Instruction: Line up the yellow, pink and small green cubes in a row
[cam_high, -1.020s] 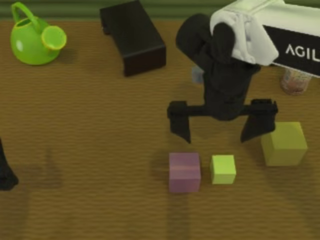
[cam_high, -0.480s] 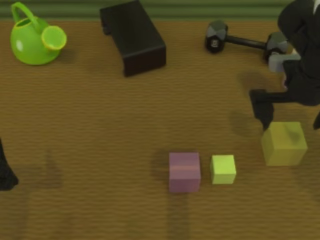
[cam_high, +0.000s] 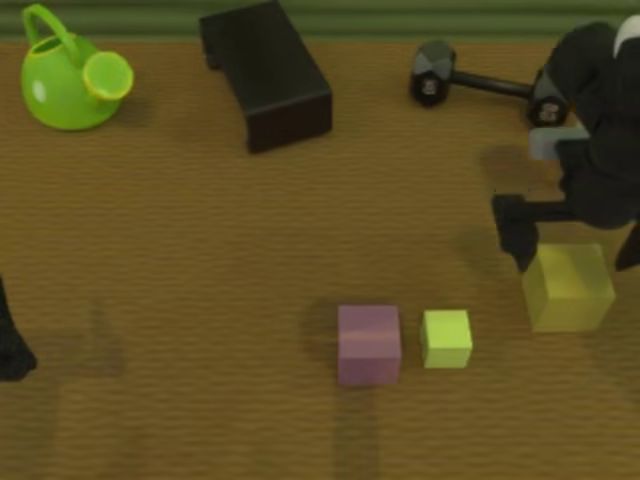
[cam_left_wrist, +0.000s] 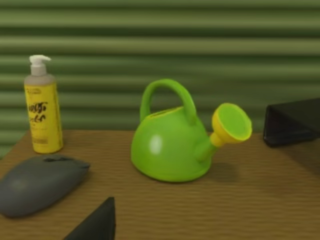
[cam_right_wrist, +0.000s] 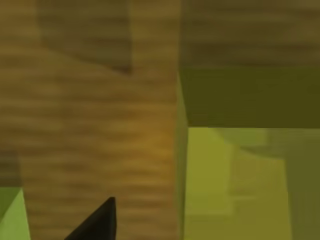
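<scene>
Matte dusty pink (cam_high: 369, 344), a plain square-edged cube, sitting toward the near edge of the brown woven-looking table (cam_high: 200, 250), just beside the small green cube (cam_high: 446, 338), bright lime and the smallest block, with a narrow gap between them. Lying farther right and slightly farther back, apart from the lime block: the yellow (cam_high: 568, 286), the largest cube, dull olive and flat-faced. Hovering directly over that big block, the right gripper (cam_high: 575, 235), black fingers spread wide and released, one finger (cam_high: 518, 230) hanging by the cube's back left corner, the other running off the right edge of the top view. Filling the right wrist view, the olive cube's top face and side, with a sliver of lime block at the corner. Resting parked at the far left edge of the table, the left gripper (cam_high: 10, 345), finger state impossible to tell. Standing along the back: a glossy rounded green watering can (cam_high: 70, 75) with a yellow-rimmed spout, a boxy black stand (cam_high: 268, 75), a dark dumbbell (cam_high: 485, 82) with faceted heads. Showing in the left wrist view only, a smooth grey computer mouse (cam_left_wrist: 40, 182) and a yellow pump bottle (cam_left_wrist: 42, 107) before a ribbed green wall.
</scene>
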